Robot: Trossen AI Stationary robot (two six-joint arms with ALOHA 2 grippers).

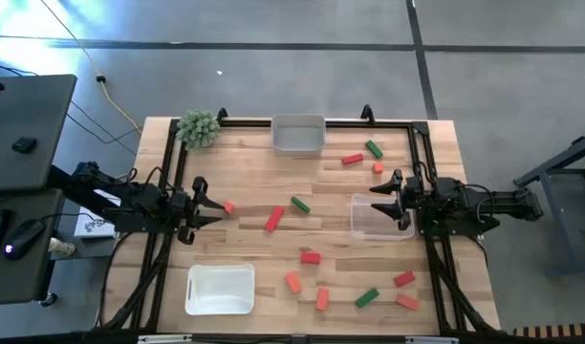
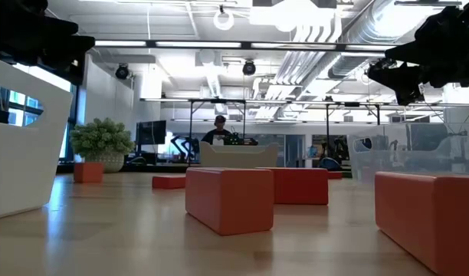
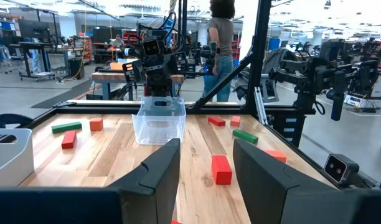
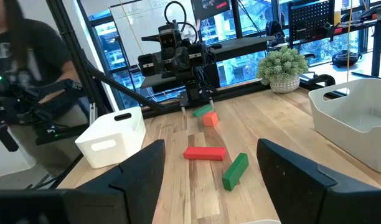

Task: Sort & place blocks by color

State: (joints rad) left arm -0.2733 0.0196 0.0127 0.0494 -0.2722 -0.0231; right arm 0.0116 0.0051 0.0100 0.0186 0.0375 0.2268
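We are seeing left gripper (image 1: 212, 206) hovering over table's (image 1: 254, 172) left side, fingers parted, grasping nothing; coral block (image 1: 229, 206) lying just beside its tips. Right gripper (image 1: 383, 200) spreading wide, empty, by clear tray (image 1: 361, 227). Blocks (image 1: 310, 256) lying scattered across wood, none in white tray (image 1: 219, 290).
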